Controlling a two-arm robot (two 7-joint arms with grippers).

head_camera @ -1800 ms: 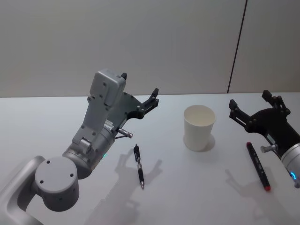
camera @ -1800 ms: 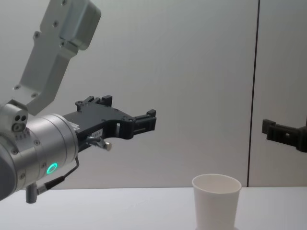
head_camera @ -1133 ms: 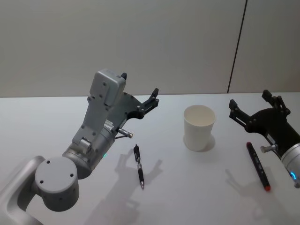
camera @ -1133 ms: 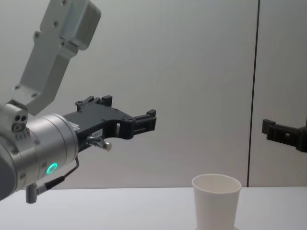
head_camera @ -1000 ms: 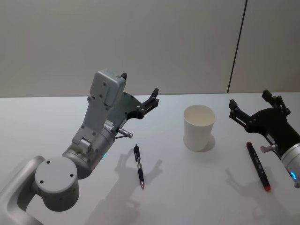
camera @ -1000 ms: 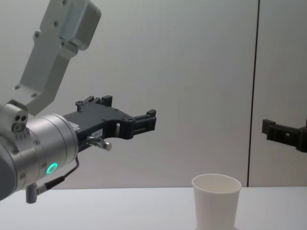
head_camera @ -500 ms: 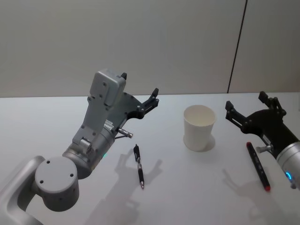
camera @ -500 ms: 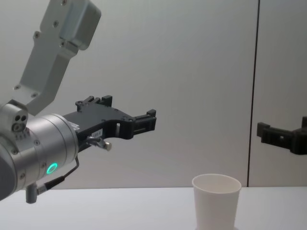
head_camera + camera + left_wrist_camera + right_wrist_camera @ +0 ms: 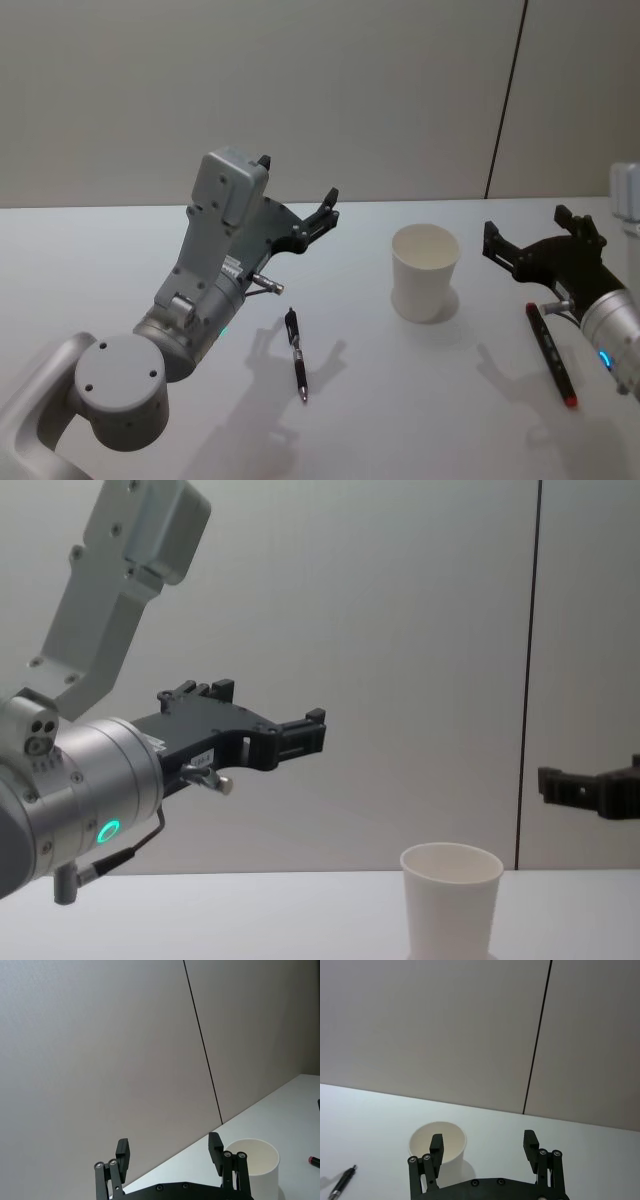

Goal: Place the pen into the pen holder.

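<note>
white table [image 9: 80, 250], grey wall [image 9: 250, 90] (dark seam [image 9: 505, 100])

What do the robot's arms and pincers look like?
The left arm and right arm are silver-grey. The left wrist has a glowing teal ring and a thin dark cable; the right, a blue light. The left pincer and right pincer are matte black and two-fingered.

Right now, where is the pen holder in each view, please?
Head view: pen holder right of centre.
Left wrist view: pen holder beyond left end effector.
Right wrist view: pen holder beyond right end effector.
Chest view: pen holder bottom, right of centre.
Landmark: dark wall seam.
</note>
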